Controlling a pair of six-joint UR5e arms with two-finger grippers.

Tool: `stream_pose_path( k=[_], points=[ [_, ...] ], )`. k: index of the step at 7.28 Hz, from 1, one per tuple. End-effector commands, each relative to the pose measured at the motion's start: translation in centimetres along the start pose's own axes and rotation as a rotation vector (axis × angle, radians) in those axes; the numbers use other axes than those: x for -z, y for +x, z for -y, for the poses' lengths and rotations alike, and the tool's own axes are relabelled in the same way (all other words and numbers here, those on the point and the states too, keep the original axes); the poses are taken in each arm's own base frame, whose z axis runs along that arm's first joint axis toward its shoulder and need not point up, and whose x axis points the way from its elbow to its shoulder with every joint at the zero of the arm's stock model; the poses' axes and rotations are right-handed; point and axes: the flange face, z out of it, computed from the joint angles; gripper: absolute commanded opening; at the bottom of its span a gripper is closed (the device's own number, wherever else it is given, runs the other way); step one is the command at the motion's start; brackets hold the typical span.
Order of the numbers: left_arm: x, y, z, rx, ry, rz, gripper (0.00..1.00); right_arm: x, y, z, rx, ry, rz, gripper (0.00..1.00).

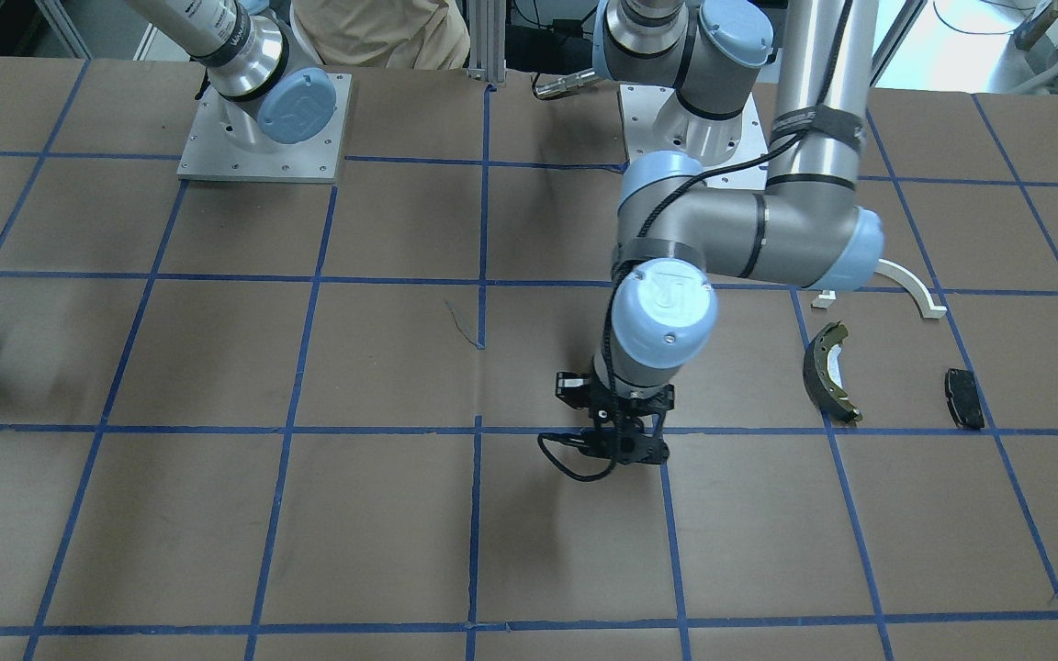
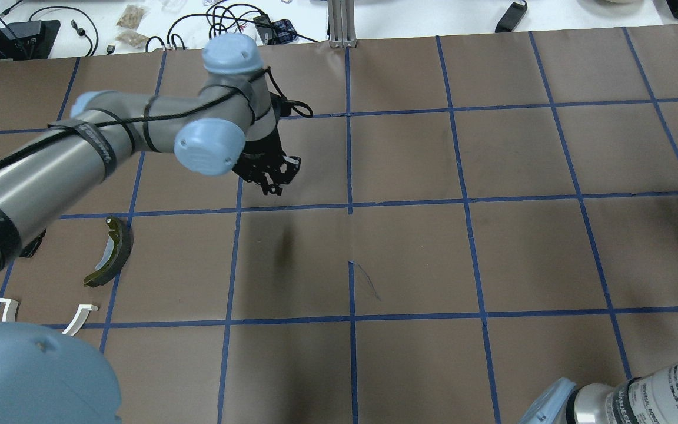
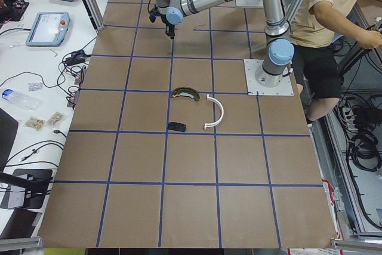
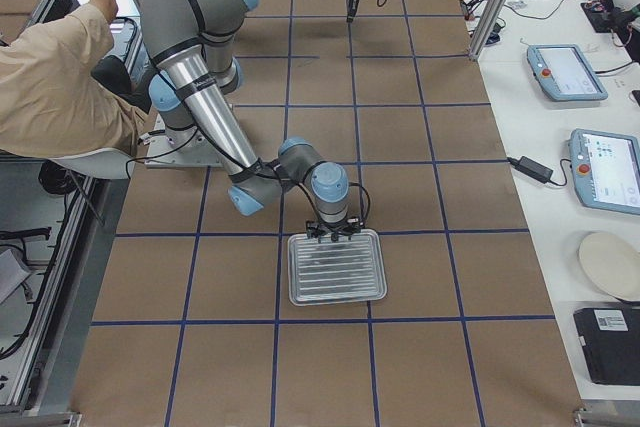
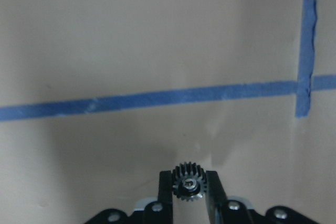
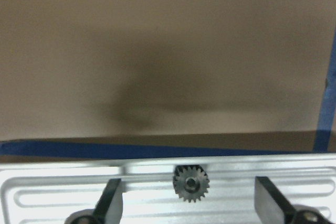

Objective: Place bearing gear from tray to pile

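Already one small dark toothed metal gear (image 5: pixel 189 187) was out of the shallow silver metal tray (image 4: pixel 335 292). The left gripper (image 2: pixel 269 185) pinched it tight, one finger on each side. It held the gear over the brown table with blue tape lines (image 1: pixel 217 532).

The pile (image 3: pixel 186 93) was well apart from that gear. From the overhead camera, it lay at about 8 o'clock from the left gripper. It was made of a dark curved brake shoe with an olive edge (image 2: pixel 109 253), a white curved plastic arch (image 1: pixel 915 285) and a small black brake pad (image 1: pixel 963 397). The three parts lay near each other but did not touch.

The tray sat far off, at the 3 o'clock edge of that same view. The right gripper (image 4: pixel 333 235) hung over the tray's edge with its fingers wide apart, holding nothing. A second small dark gear (image 6: pixel 191 183) lay flat in the tray between those fingers.

I think the job was about half done. The pick-up was finished. The gear had yet to be carried over to the pile, put down there and let go. The other gear looked like it was waiting in the tray.
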Motion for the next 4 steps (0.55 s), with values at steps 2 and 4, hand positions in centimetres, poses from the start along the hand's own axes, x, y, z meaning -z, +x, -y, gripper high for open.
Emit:
stream_pose_path(
  k=[2, 4],
  points=[
    [5.7, -15.8, 2.1, -0.040, -0.004, 0.054, 0.00, -0.1, -0.1, 0.1, 0.000, 0.010, 0.006, 0.81],
    [5.2, -23.2, 1.1, -0.067, -0.020, 0.042, 0.00, -0.1, -0.1, 0.1, 0.001, 0.009, 0.008, 0.74]
  ],
)
